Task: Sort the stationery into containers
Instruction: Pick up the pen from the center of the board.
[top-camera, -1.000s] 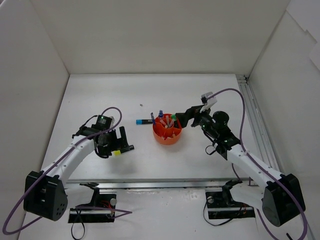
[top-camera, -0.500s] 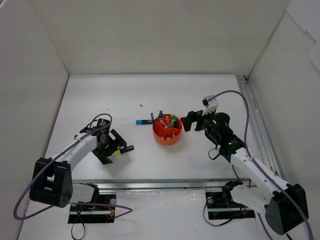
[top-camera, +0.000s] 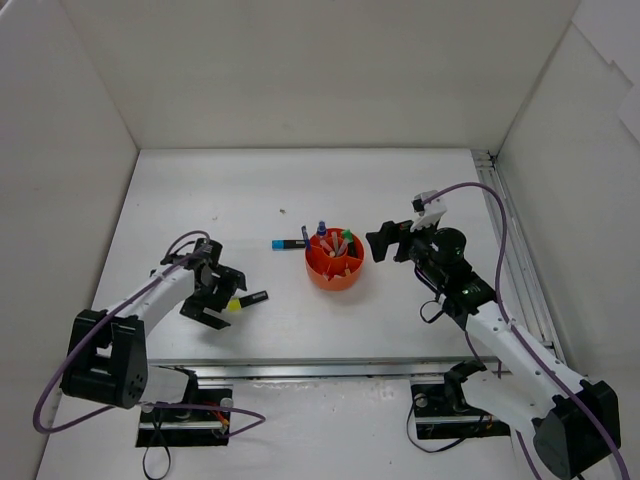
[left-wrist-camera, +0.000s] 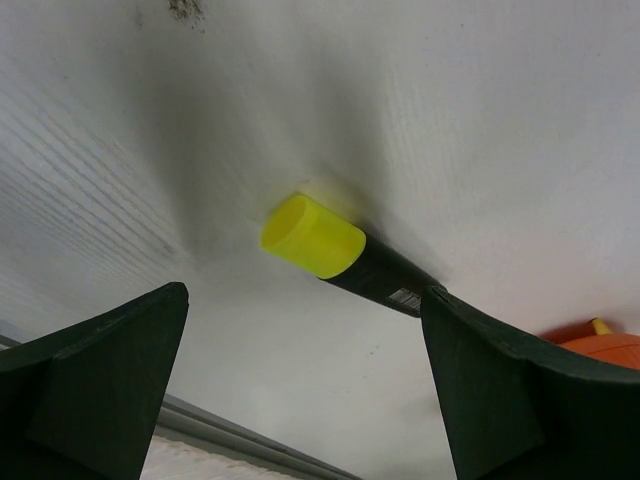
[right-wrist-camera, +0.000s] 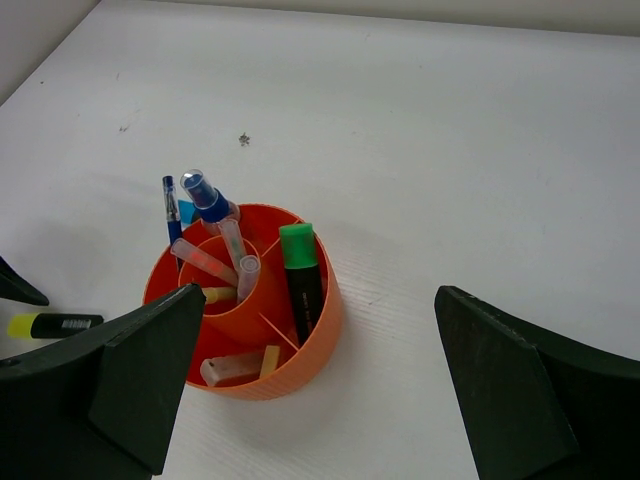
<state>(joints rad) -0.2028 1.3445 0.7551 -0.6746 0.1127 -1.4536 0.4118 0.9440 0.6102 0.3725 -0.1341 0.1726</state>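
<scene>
Highlighter (left-wrist-camera: 340, 262) flat, yellow cap left, barrel toward tub (top-camera: 336, 281) | left claw (left-wrist-camera: 303, 293) released | right claw (top-camera: 377, 241) released

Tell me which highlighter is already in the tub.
The green-capped highlighter, propped in an outer compartment of the orange tub. The yellow-capped highlighter and blue-capped highlighter lie out on the table.

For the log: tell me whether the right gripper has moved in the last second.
Yes. The right gripper has backed rightward, away from the orange tub, which stayed put.
</scene>
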